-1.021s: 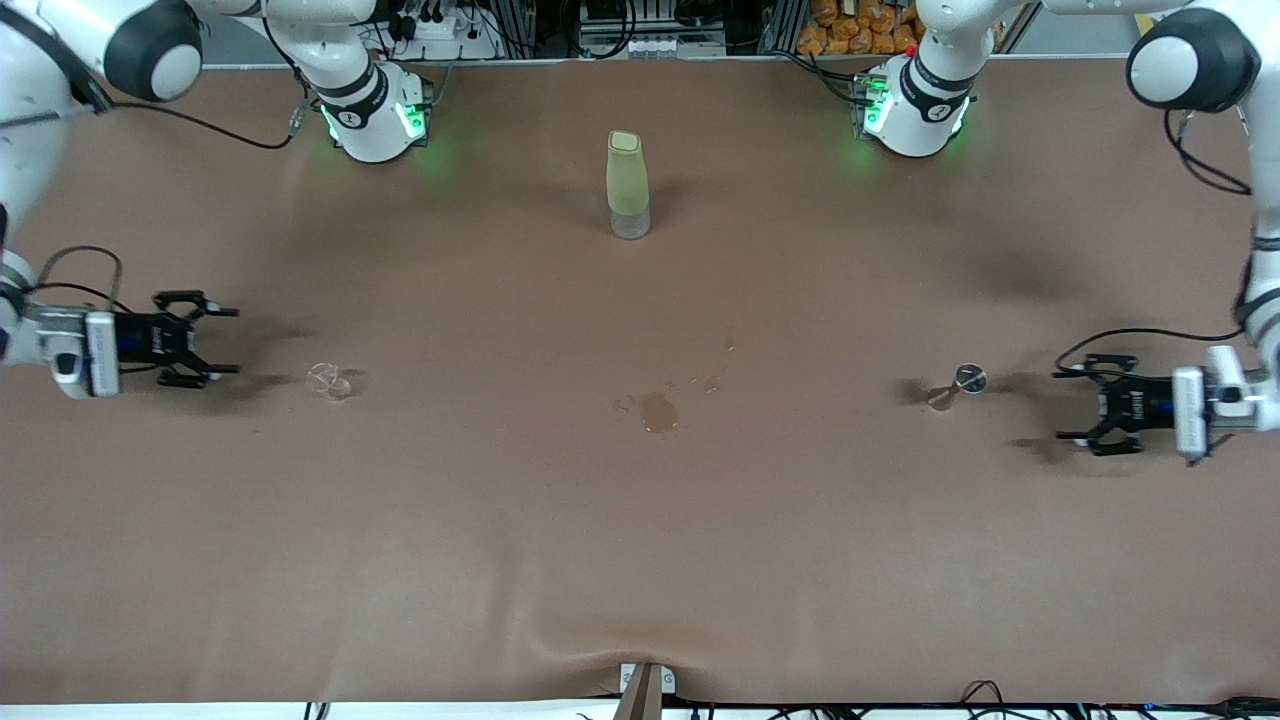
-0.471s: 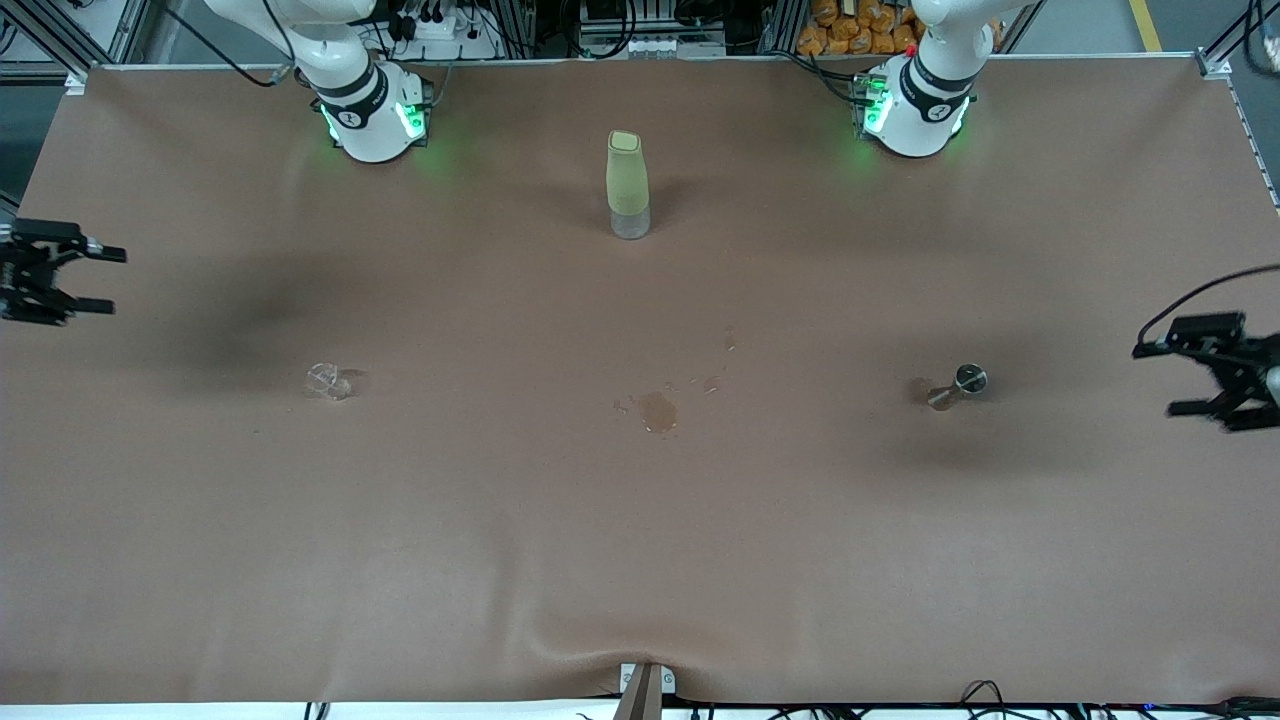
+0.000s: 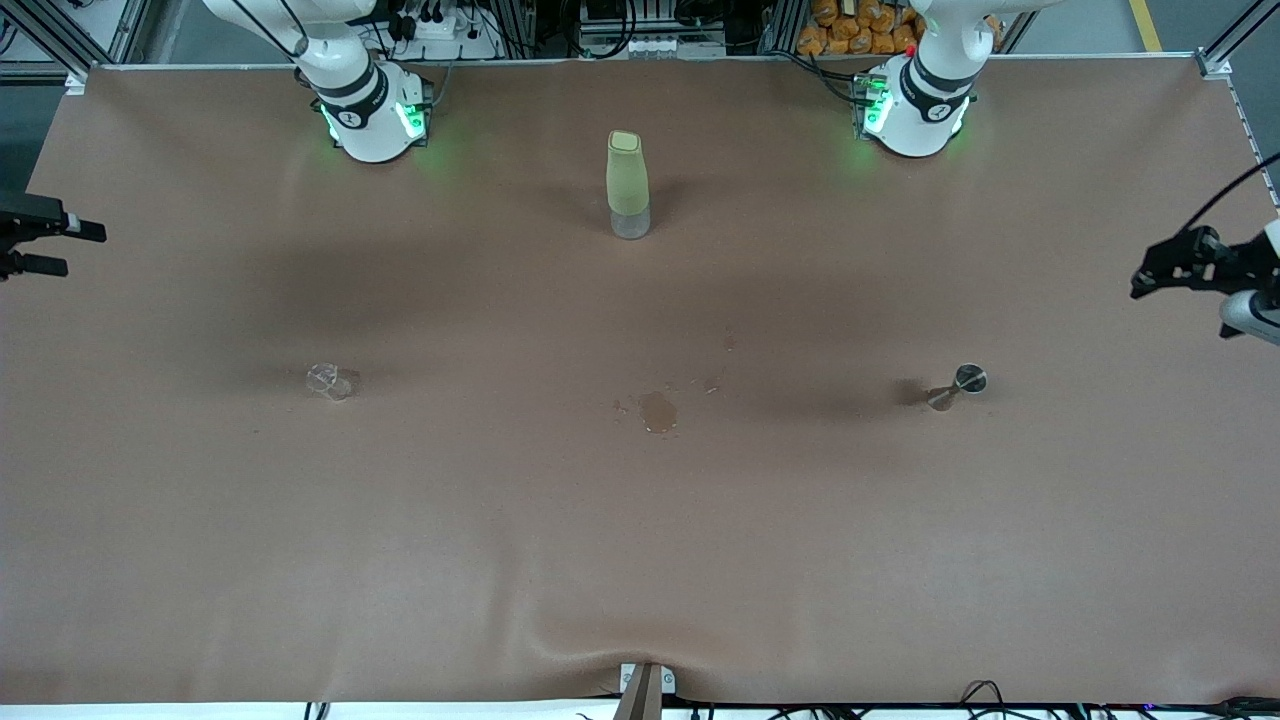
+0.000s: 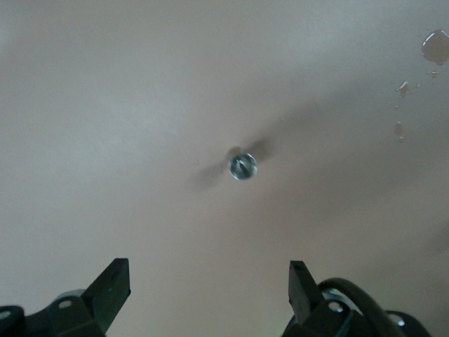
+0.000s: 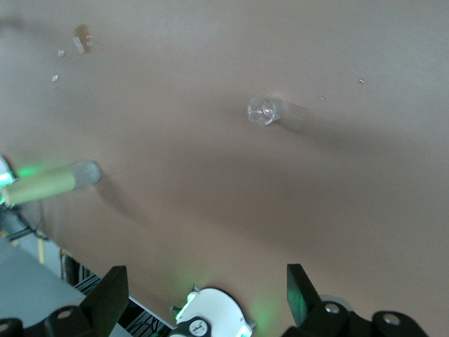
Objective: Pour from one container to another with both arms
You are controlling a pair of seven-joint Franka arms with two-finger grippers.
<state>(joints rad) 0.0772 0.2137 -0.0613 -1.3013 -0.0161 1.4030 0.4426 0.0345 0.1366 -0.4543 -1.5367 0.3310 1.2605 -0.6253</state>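
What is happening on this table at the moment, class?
Neither arm is handling anything. The left gripper is up at the left arm's end of the table, open and empty; the right gripper is at the right arm's end, also open and empty. The glass cup and the metal jigger stand untouched on the table, with a wet patch between them and a pale-green bottle nearer the robots' bases.

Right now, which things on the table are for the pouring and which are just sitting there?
For the pouring: tiny clear glass cup, small metal jigger, open left gripper, open right gripper.
Just sitting there: tall pale-green bottle, wet spill.
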